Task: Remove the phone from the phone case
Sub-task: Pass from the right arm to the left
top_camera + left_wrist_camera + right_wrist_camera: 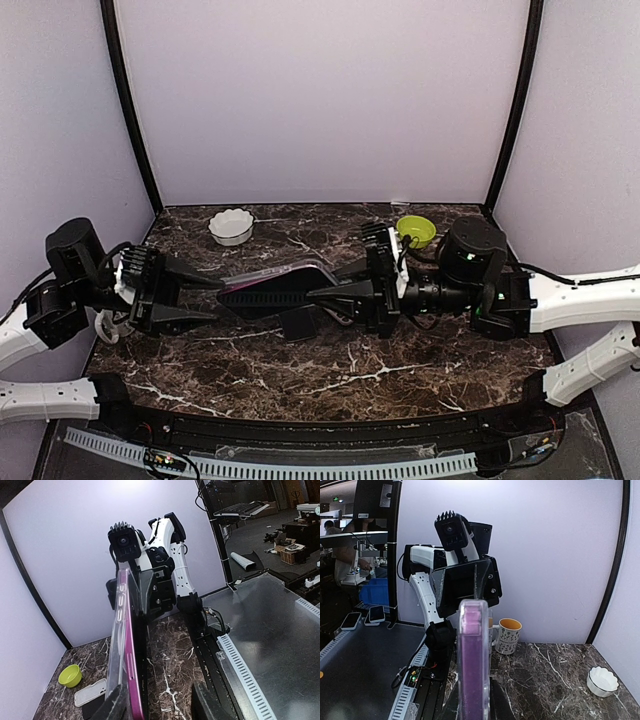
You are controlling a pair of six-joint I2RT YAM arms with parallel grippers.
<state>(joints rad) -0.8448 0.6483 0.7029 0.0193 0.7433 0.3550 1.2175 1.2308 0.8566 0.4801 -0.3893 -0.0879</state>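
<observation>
Magenta phone (134, 680), partly out of its clear phone case (275, 285), hangs edge-up above the table (300, 390), dead centre. Right gripper (322, 283), from 3 o'clock, clamps one end; left gripper (217, 298), from 9 o'clock, jaws apart, straddles the other. Separation seems under way: next, left must close and peel.

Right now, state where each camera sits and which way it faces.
Top external: above and behind the bases, looking down on the dark marble table; both arms show, left gripper and right gripper meeting at the pink phone partly out of its clear case.
Left wrist: on the left arm, facing along the phone toward the white-and-black right arm; own fingers at bottom.
Right wrist: facing back along the phone toward the left arm; own fingers at bottom edge.
Shared: both wrist views see the phone edge-on; top and left wrist share the lime-green bowl.
</observation>
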